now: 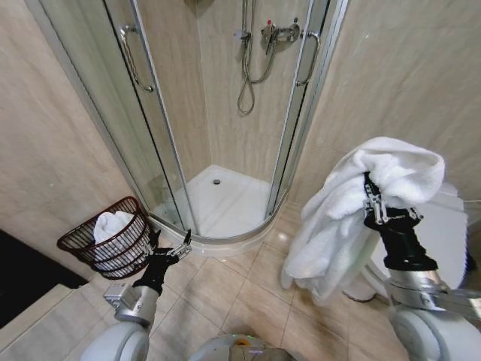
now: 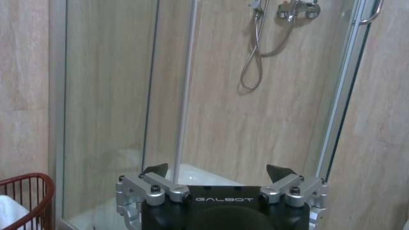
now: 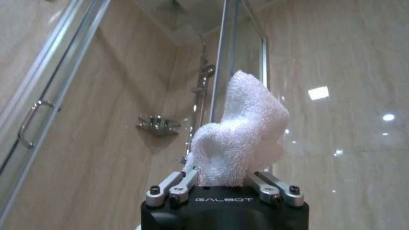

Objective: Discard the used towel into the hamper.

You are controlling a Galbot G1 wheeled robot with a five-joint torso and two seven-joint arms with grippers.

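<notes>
A white towel (image 1: 353, 207) hangs in thick folds from my right gripper (image 1: 370, 197), which is raised at the right and shut on it; in the right wrist view a bunch of the towel (image 3: 240, 139) stands up between the fingers. The hamper (image 1: 113, 239), a reddish-brown wire basket, stands on the floor at the left against the wall with a white cloth (image 1: 113, 224) inside. My left gripper (image 1: 171, 244) is low, just right of the hamper's rim, open and holding nothing; its wrist view shows the spread fingertips (image 2: 155, 169) and the hamper's edge (image 2: 35, 191).
A glass corner shower cabin (image 1: 225, 113) with a white tray (image 1: 225, 203) stands straight ahead, its doors open. A white toilet (image 1: 443, 233) sits at the right behind the towel. Beige floor tiles (image 1: 240, 293) lie open between hamper and toilet.
</notes>
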